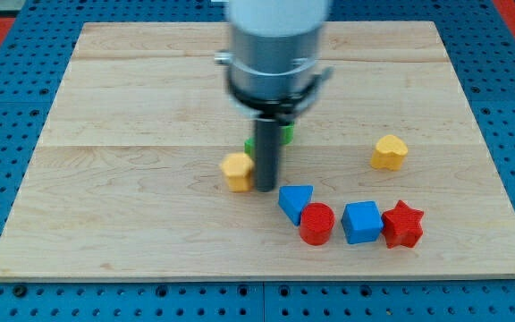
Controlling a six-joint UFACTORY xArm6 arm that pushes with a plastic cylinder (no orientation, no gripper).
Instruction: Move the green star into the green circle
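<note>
My rod comes down from the view's top centre and my tip [265, 187] rests on the board just right of a yellow block [237, 170]. Green shows behind the rod on both sides, a sliver on the left [249, 144] and a piece on the right [287, 134]. The rod hides most of it, so I cannot tell the green star from the green circle, nor whether they touch.
A blue triangle [295, 201], a red cylinder [316, 223], a blue cube [362, 222] and a red star [403, 224] lie in a row at the lower right. A yellow heart-like block [389, 152] sits at the right. The wooden board [132, 107] lies on a blue pegboard.
</note>
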